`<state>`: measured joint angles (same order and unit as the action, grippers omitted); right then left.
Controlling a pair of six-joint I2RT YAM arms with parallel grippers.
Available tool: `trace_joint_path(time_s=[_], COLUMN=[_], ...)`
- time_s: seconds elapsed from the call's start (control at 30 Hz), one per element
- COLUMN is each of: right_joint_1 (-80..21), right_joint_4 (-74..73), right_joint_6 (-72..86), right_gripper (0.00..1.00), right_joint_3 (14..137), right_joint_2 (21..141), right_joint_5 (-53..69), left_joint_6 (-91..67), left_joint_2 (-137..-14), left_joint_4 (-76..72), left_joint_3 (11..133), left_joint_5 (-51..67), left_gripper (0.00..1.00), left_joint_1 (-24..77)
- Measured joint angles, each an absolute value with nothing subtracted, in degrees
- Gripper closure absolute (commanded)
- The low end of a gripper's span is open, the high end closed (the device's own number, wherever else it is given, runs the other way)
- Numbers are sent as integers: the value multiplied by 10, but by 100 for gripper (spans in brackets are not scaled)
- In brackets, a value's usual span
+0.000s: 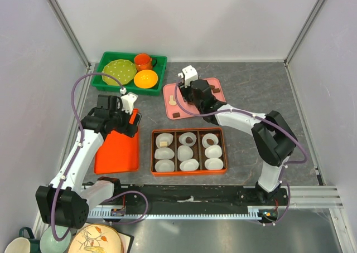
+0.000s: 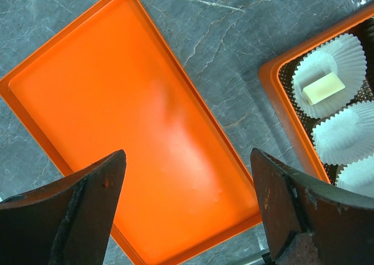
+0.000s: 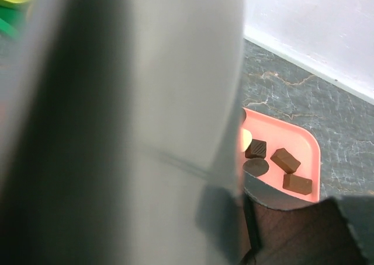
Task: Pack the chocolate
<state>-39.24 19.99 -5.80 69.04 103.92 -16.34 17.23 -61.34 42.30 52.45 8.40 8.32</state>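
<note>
Several brown chocolate pieces lie on a pink tray, which the top view also shows along with a cream piece and a dark piece. My right gripper hangs well above this tray. A blurred grey surface blocks most of its wrist view, so its jaws are hidden. An orange box holds several white paper cups. Two cups hold brown pieces, and one holds a cream piece. My left gripper is open and empty above a flat orange tray.
A green bin at the back left holds a green plate, an orange cup and an orange bowl. The flat orange tray lies left of the box. Crockery sits at the near left corner. Walls enclose the table.
</note>
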Motion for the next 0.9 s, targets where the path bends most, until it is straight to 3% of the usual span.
trace_joint_path(time_s=[0.9], right_joint_1=[-373], right_joint_4=[235], right_joint_6=[-9], right_gripper=[51], right_joint_3=[694], right_joint_2=[1080], right_joint_5=[-87], left_joint_6=[175], left_joint_2=[-611], left_joint_4=[423], left_joint_3=[524], left_joint_5=[76], left_gripper=[6], left_joint_1=[80])
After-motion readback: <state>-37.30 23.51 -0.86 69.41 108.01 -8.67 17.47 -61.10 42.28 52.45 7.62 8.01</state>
